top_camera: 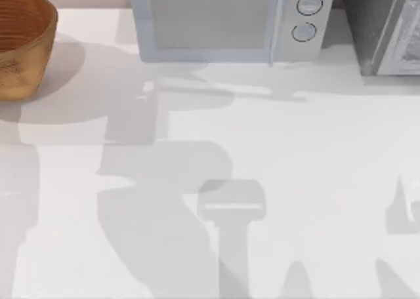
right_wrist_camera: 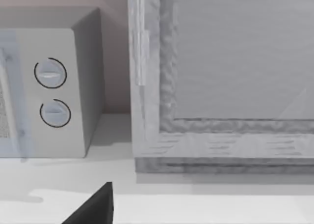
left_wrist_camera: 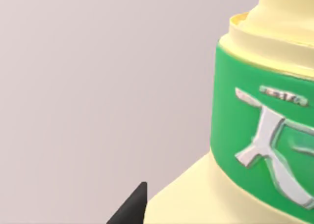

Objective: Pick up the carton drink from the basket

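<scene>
Close against the left wrist camera, the carton drink [left_wrist_camera: 255, 135] sits beside a dark fingertip [left_wrist_camera: 130, 209] of the left end effector.

From above, the basket [top_camera: 23, 46] stands at the tabletop's [top_camera: 295, 168] far left corner, with a microwave [top_camera: 230, 20] at the back. Whether either end effector is open or closed on anything cannot be told; the drink looks lifted against a plain backdrop, judging by the wrist view. To finish well, keep the carton upright, raise it straight and slowly, and clear the basket rim before any sideways move. The right arm is parked facing the grey box-like appliance.
</scene>
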Controlling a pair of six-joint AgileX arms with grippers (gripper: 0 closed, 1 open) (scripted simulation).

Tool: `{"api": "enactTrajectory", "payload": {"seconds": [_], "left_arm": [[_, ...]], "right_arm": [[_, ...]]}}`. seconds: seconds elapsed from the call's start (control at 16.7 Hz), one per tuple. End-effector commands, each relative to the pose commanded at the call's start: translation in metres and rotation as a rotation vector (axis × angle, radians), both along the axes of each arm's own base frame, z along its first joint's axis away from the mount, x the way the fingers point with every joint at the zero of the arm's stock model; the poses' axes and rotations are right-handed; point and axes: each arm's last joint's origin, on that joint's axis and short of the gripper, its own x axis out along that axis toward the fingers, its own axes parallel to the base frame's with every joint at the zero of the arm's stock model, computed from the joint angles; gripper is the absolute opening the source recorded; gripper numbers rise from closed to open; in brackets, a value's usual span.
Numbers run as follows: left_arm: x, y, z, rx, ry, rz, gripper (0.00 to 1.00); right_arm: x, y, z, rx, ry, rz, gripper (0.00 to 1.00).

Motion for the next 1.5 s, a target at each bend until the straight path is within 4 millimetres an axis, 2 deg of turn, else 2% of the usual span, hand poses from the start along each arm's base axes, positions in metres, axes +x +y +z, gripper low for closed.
{"api": "enactTrajectory", "payload": {"seconds": [0.18,0.48,0.6,0.72,0.9,1.14,1.32,1.5], "left_arm": [[-0.003,0.000,0.015,-0.001,0.001,0.000,0.00],[-0.003,0.000,0.013,0.000,0.005,0.002,0.00],[-0.010,-0.003,0.014,-0.006,0.018,0.002,0.00],[-0.026,-0.011,0.020,-0.012,0.030,0.003,0.00],[-0.069,-0.028,0.037,-0.015,0.028,0.003,0.00],[-0.155,-0.057,0.053,-0.009,-0.005,0.000,0.00],[-0.225,-0.075,0.041,-0.004,-0.041,-0.001,0.00],[-0.282,-0.087,0.006,-0.003,-0.067,0.000,0.00]], "right_arm": [[0.000,0.000,0.000,0.000,0.000,0.000,1.00],[0.000,0.000,0.000,0.000,0.000,0.000,1.00],[0.000,0.000,0.000,0.000,0.000,0.000,1.00],[0.000,0.000,0.000,0.000,0.000,0.000,1.00],[0.000,0.000,0.000,0.000,0.000,0.000,1.00],[0.000,0.000,0.000,0.000,0.000,0.000,1.00],[0.000,0.000,0.000,0.000,0.000,0.000,1.00],[0.000,0.000,0.000,0.000,0.000,0.000,1.00]]}}
